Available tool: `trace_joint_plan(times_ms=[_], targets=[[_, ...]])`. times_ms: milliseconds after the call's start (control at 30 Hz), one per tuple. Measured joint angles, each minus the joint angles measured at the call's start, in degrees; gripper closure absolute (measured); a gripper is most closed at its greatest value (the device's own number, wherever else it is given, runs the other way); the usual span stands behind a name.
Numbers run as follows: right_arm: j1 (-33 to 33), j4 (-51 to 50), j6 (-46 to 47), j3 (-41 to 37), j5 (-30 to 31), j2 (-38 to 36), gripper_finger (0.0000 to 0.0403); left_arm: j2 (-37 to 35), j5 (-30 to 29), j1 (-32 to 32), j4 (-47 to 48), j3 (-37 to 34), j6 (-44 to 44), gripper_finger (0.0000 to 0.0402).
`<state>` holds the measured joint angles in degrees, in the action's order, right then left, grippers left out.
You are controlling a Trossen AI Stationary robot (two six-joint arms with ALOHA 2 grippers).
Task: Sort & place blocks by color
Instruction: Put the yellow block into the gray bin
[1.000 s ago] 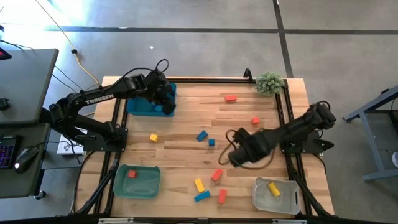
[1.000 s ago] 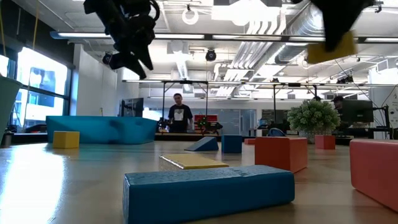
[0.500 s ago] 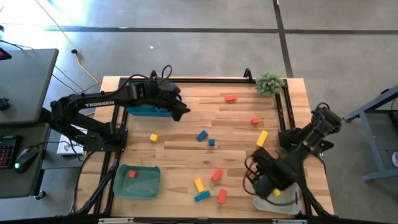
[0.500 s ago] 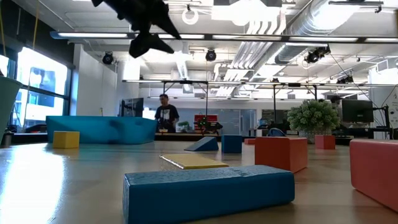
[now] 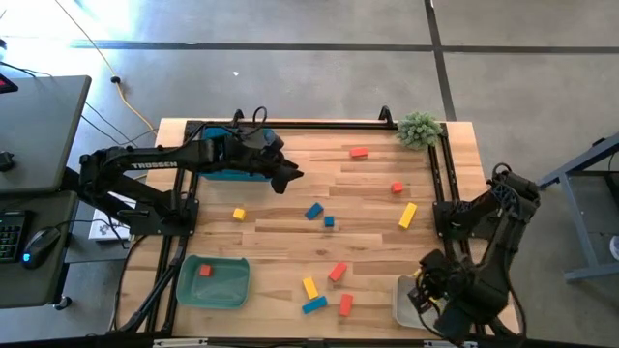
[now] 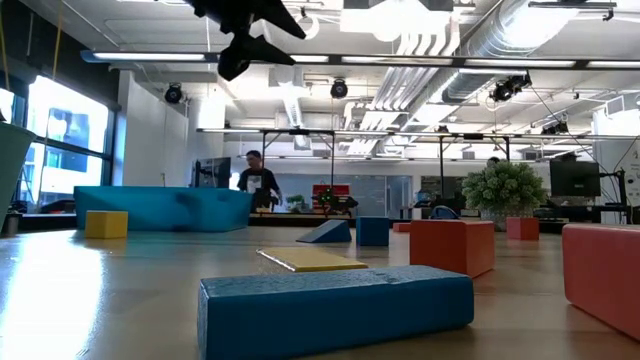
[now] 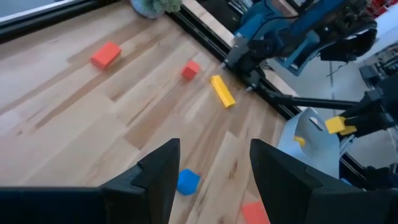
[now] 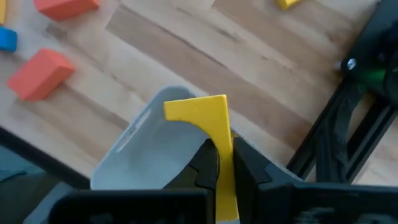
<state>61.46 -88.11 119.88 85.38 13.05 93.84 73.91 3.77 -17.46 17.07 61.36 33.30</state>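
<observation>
Yellow block (image 8: 208, 124) pinched in the closed right gripper (image 8: 224, 163) hangs over the clear bin (image 8: 134, 165), while the left gripper (image 7: 208, 171), open and empty, hovers beyond; roughly ten blocks remain loose on the table (image 5: 290, 227).

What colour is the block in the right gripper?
Yellow block; right wrist view shows it best.

Visible blocks (image 5: 334, 272): five red-orange, three blue, five yellow; three bins (image 5: 232, 290).
</observation>
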Motion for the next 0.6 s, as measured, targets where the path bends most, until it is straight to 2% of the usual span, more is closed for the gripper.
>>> trace_joint_plan(times_ms=[300, 600], targets=[[3.2, 1.7, 1.2, 0.0, -0.2, 3.8, 0.0398, 0.1, -6.1, 3.1, -0.9, 0.0, 0.6, 0.0218], [3.9, 4.1, -4.0, 0.0, 0.4, 9.9, 0.0398, 6.2, -6.4, 6.0, -4.3, 0.0, 0.6, 0.0218]])
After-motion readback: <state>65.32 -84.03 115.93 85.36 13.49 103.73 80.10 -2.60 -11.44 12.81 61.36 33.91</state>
